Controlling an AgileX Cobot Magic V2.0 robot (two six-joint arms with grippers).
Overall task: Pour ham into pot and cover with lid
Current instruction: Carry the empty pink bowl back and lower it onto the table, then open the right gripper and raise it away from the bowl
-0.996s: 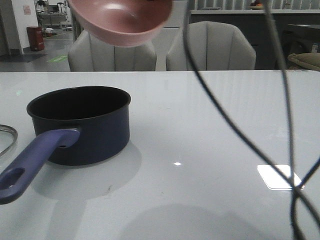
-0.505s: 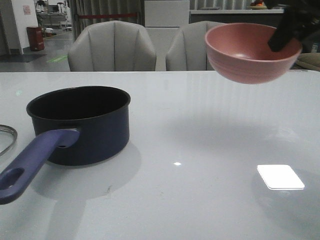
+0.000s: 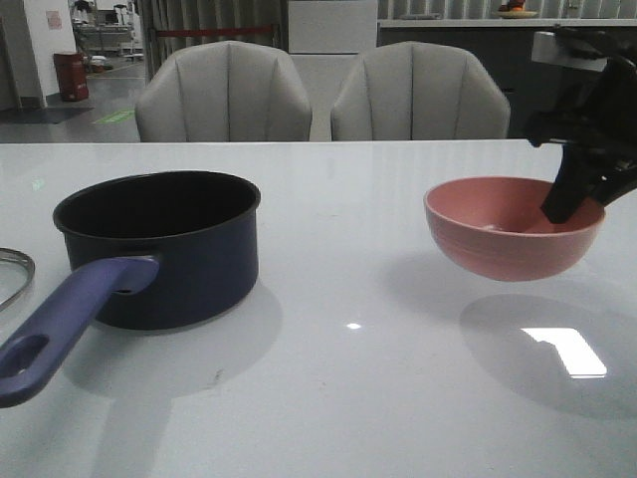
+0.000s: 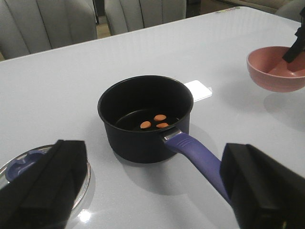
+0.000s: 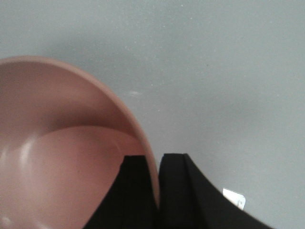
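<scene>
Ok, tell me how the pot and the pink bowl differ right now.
The pot is dark navy; the bowl is pink. The pot stands on the table untouched, while the bowl hangs above it, its rim pinched by the right gripper. The pot holds the ham; the bowl looks empty. The pot has a long handle, the bowl none. Both are round and open-topped.

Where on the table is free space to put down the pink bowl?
Bare table lies between the pot and the bowl, and under the bowl held by the right gripper. The pot's left is crowded: the handle and lid lie there.
</scene>
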